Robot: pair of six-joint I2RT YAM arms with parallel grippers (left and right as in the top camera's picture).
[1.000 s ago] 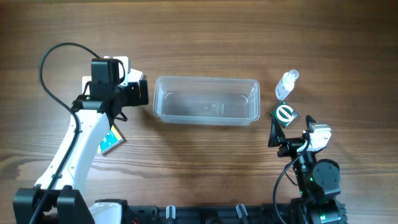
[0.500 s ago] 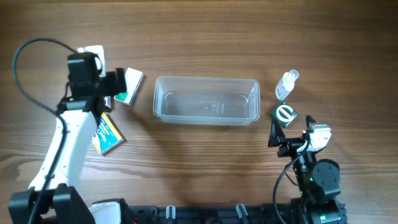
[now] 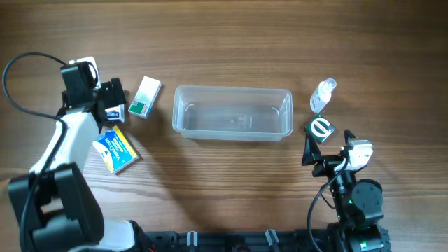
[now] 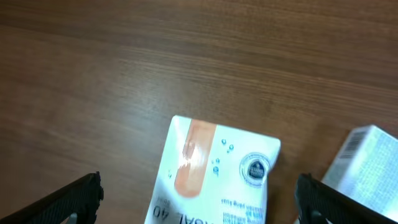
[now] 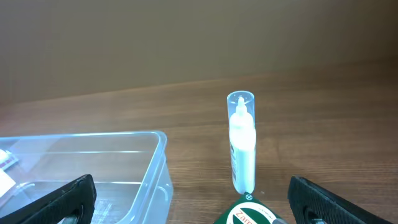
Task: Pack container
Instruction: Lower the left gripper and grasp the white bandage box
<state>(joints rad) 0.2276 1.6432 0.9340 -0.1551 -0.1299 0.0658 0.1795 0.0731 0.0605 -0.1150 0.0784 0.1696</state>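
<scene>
The clear plastic container (image 3: 232,112) lies empty at the table's middle; its right end shows in the right wrist view (image 5: 93,168). My left gripper (image 3: 116,103) hovers open to its left, over a white box with an orange patch (image 4: 214,174), which sits between the spread fingers (image 4: 74,199) untouched. A green-and-white box (image 3: 145,96) lies between that gripper and the container. My right gripper (image 3: 326,143) stands open near a green box (image 3: 321,129), with a small clear bottle (image 3: 323,94) lying just beyond it.
A blue-and-yellow box (image 3: 116,149) lies beside the left arm, toward the front. The corner of a white barcoded box (image 4: 367,168) shows right of the white box. The green box's corner (image 5: 249,214) touches the bottle's end (image 5: 242,146).
My left arm has swung left, away from the container, uncovering the green-and-white box and coming over the white box. The right arm has not moved.
</scene>
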